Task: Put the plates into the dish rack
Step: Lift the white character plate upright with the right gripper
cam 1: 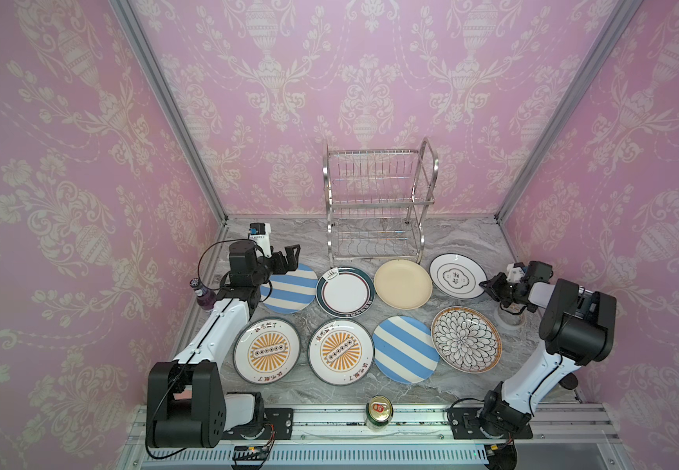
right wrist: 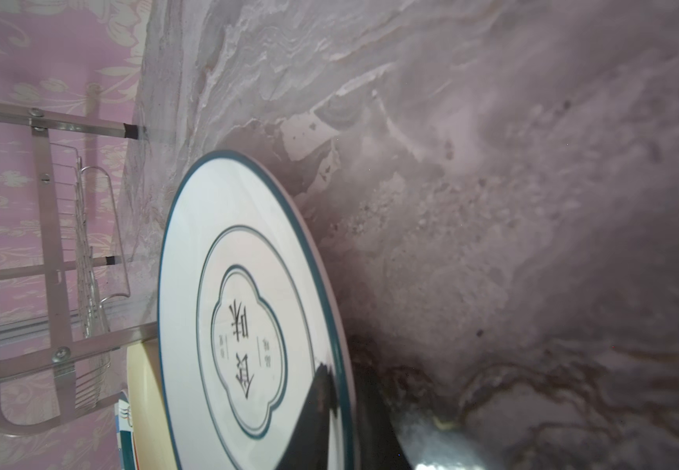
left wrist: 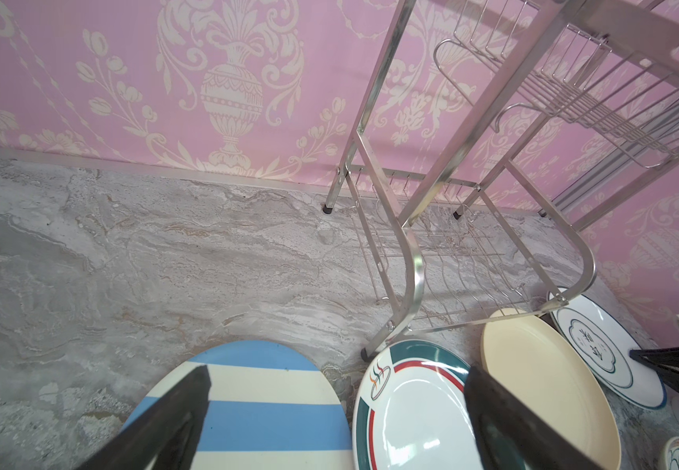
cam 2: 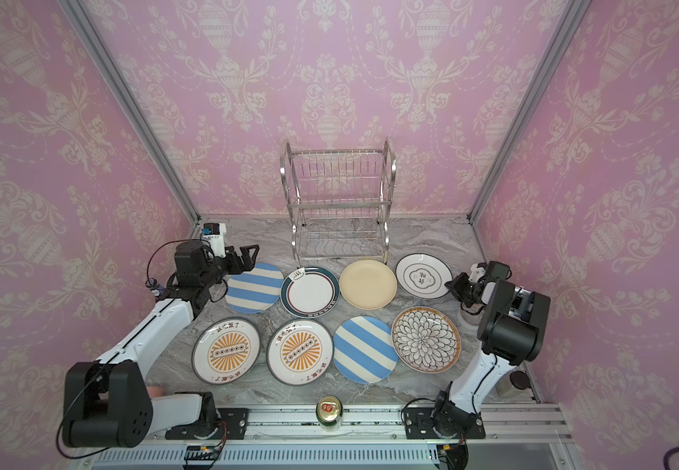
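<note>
My right gripper [cam 1: 487, 286] is pinching the right rim of the lined plate [cam 1: 454, 276], one finger on its face and one under the edge. The right wrist view shows the rim caught between them. That plate lies at the far right of the table, just right of the cream plate [cam 1: 403, 285] and near the rack [cam 1: 378, 203], which stands far centre with both shelves empty. My left gripper [cam 1: 292, 257] hangs spread above the far-left striped plate [cam 1: 289, 291], holding nothing.

The pinch looks shallow to me, so I should raise the held edge slowly. I want the plate to tip upright without sliding, clear of the cream plate and the rack's near right leg. Then I would carry it edge-on, lower it between two wires, and let go only once it sits.
</note>
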`<state>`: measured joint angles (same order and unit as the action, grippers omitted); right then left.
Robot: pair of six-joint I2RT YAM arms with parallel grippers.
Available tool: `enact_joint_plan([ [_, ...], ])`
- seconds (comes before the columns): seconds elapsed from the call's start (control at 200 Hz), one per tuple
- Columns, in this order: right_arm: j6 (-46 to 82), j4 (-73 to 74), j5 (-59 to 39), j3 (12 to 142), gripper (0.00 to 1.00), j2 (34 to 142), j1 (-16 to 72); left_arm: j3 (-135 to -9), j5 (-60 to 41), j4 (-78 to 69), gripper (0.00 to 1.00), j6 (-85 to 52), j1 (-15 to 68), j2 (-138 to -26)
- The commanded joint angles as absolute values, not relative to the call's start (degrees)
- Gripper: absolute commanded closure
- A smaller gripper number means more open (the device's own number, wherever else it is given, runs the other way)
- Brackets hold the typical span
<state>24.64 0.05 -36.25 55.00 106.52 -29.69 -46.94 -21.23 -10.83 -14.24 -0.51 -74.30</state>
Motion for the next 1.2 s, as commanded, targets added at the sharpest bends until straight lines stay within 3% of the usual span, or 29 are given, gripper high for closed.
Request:
enact_joint_plan([
  [0.0, 23.3, -4.7, -31.4, 55.6, 0.92, 105.4, -29.6, -49.4, -23.0, -9.2, 0.01, -12.9, -0.1, -74.8],
  [0.24, 17.7, -14.7, -22.0, 58.7, 1.0, 99.0, -29.5, -50.4, -23.5, -9.5, 0.01, -13.3, 0.2, -75.0],
  [0.836, 12.5, -34.7, -7.4, 66.7, 1.0, 72.7, -27.9, -53.1, -27.3, -15.1, 0.01, -14.8, 0.4, -77.0],
  [1.191, 11.3, -44.3, 4.3, 82.7, 1.0, 62.1, -16.7, -57.0, -28.5, -14.9, 0.01, -12.0, 0.3, -80.8],
])
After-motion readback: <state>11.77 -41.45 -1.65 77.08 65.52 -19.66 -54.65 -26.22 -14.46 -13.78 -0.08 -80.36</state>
